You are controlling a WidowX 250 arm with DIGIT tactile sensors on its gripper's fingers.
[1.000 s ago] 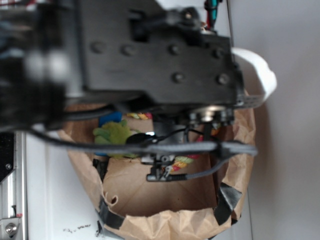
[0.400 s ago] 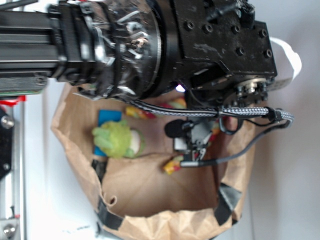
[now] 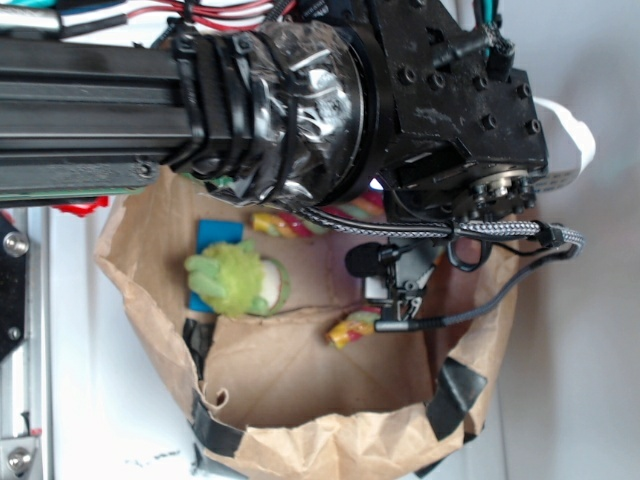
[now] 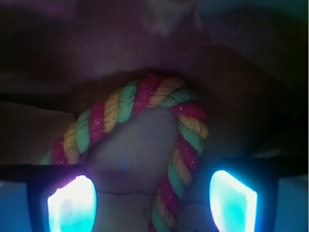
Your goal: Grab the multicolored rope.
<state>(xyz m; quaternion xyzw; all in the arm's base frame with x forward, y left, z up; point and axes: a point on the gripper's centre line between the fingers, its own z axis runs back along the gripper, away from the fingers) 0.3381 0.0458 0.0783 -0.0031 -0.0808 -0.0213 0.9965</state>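
Observation:
The multicolored rope (image 4: pixel 145 96), twisted from pink, yellow and green strands, lies in an arch on the floor of a brown paper bag. Its right leg runs down between my gripper's (image 4: pixel 152 200) two glowing pads (image 4: pixel 72 203), nearer the right one, and neither pad touches it. The jaws stand wide apart. In the exterior view the gripper (image 3: pixel 395 300) hangs inside the bag just right of a rope end (image 3: pixel 352 328). Another stretch of the rope (image 3: pixel 280 224) shows near the bag's back, and the arm hides the rest.
The paper bag (image 3: pixel 330 445) has crumpled walls and black tape patches. A fuzzy lime-green toy (image 3: pixel 235 280) lies on a blue piece (image 3: pixel 218 235) at the bag's left. A cable (image 3: pixel 480 300) loops beside the gripper. A metal rail (image 3: pixel 15 300) runs along the left.
The arm has pulled back from the exterior camera and the view has sharpened. The gripper has shifted slightly right inside the bag. Rope and green toy lie where they were.

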